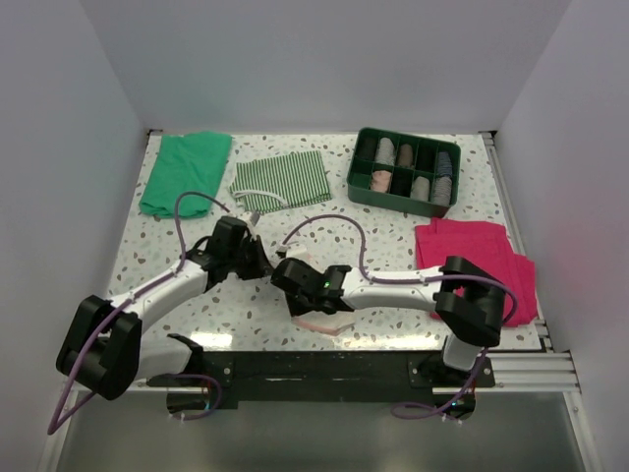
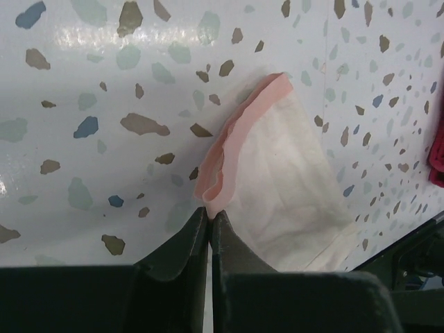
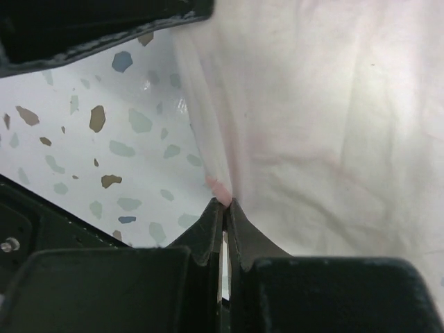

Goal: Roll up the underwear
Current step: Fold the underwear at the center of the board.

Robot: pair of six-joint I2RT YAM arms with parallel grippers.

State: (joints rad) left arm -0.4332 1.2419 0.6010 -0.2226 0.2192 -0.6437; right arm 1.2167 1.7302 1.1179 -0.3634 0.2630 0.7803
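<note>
The underwear (image 2: 284,180) is a thin pale pink cloth with a darker pink edge, lying on the speckled table. In the top view only a bit of the underwear (image 1: 322,323) shows, under the right arm near the front edge. My left gripper (image 2: 210,215) is shut on the folded pink edging at one corner. My right gripper (image 3: 226,202) is shut on another pink-tipped edge of the underwear (image 3: 333,125), which fills most of that view. From above, the left gripper (image 1: 261,266) and the right gripper (image 1: 281,274) sit close together, tip to tip.
A green cloth (image 1: 185,172) and a green-and-white striped cloth (image 1: 280,180) lie at the back left. A dark green divided tray (image 1: 358,169) holding several rolls stands at the back right. A bright magenta cloth (image 1: 477,261) lies at the right, beside the right arm.
</note>
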